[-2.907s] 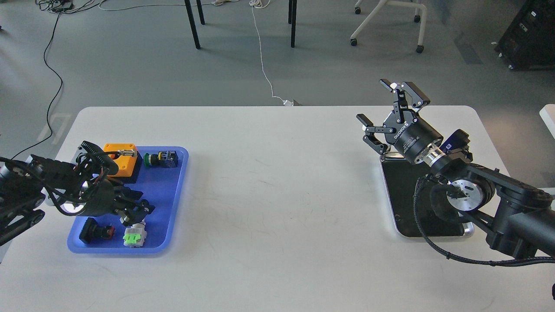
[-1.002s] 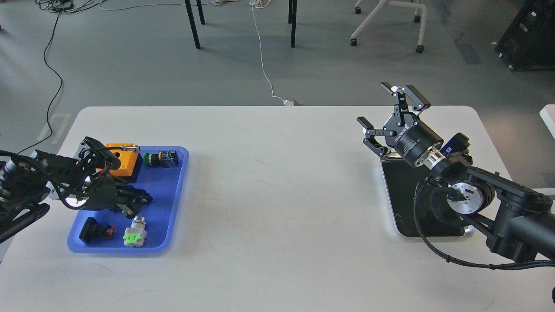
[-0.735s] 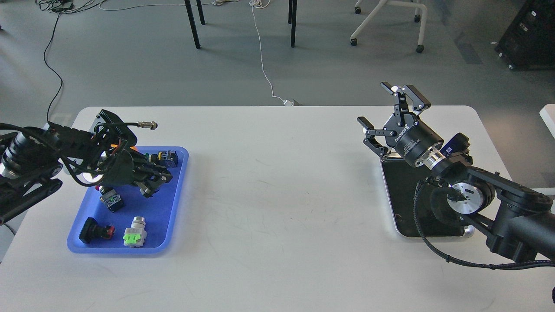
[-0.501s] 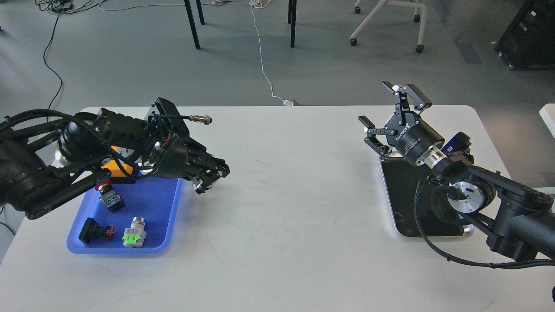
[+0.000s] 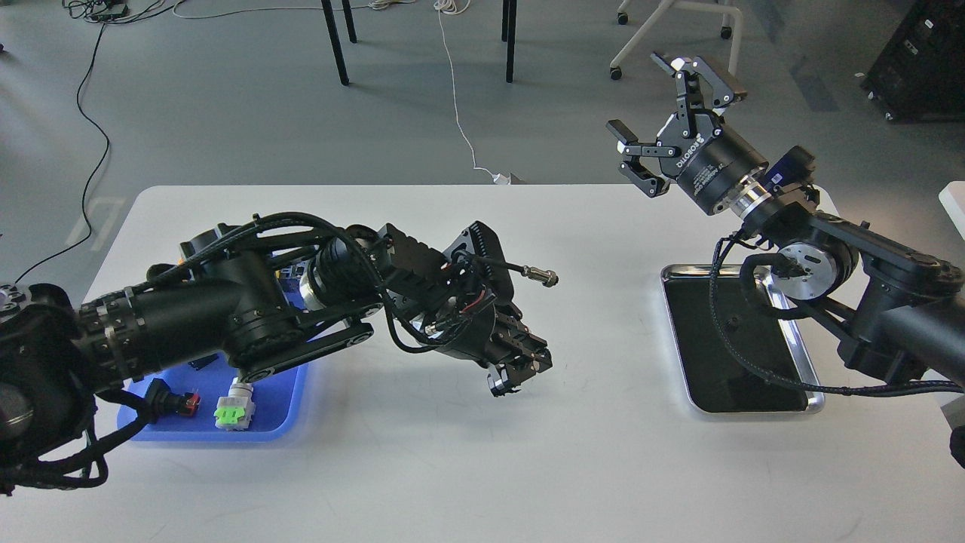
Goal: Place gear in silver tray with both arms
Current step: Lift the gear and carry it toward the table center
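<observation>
My left gripper reaches over the middle of the table, pointing down and to the right, fingers close together. A small silvery piece shows at their tip; it looks like the gear, mostly hidden by the dark fingers. The silver tray lies at the right of the table with a bare dark floor. My right gripper is open and empty, raised high over the right of the table. The two grippers are well apart.
A blue plastic tray at the left is largely hidden by my left arm; a black and red part and a green and white part show in it. Chair and table legs stand on the floor behind.
My left arm has swung out of the blue tray and rightward to the table's middle, fingers staying together. My right gripper has risen, still open.
</observation>
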